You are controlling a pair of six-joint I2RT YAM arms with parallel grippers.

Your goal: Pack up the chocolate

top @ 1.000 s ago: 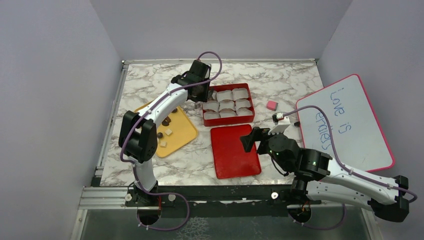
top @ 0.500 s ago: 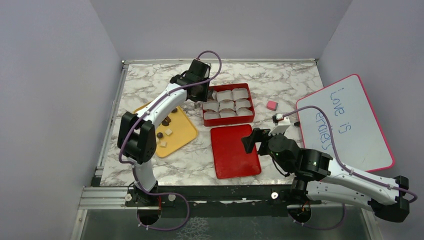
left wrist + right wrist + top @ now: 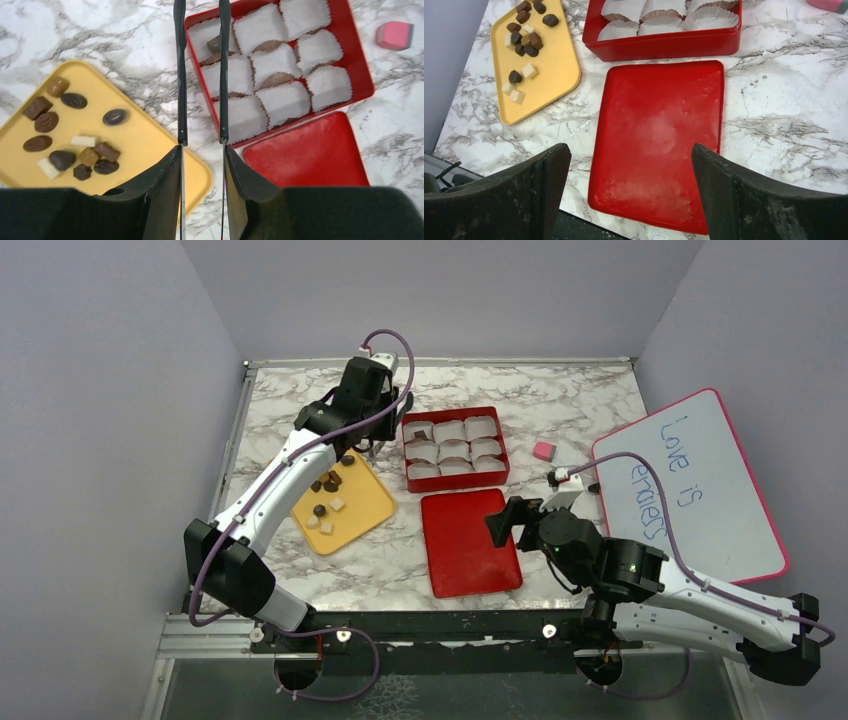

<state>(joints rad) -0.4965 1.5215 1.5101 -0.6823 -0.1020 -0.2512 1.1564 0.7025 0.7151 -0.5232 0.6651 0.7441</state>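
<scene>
Several chocolate pieces [image 3: 328,483], dark brown and pale, lie on the yellow tray [image 3: 372,505]; the same chocolate [image 3: 75,145] shows in the left wrist view and again as chocolate [image 3: 524,40] in the right wrist view. One brown piece [image 3: 215,44] sits in the corner cup of the red box [image 3: 361,65]. My left gripper [image 3: 372,443] hovers between tray and box. Its thin blades [image 3: 180,75] stand slightly apart with nothing between them. My right gripper [image 3: 626,160] hangs wide open and empty over the red lid [image 3: 664,130].
The red box [image 3: 455,483] holds white paper cups. The lid [image 3: 470,540] lies flat in front of it. A pink block [image 3: 543,450] lies to the box's right, and a whiteboard [image 3: 690,485] leans at the right. Walls close in the left, back and right.
My left arm has swung left, carrying its gripper from over the box's left cups to the gap between tray and box. The right arm has stayed still.
</scene>
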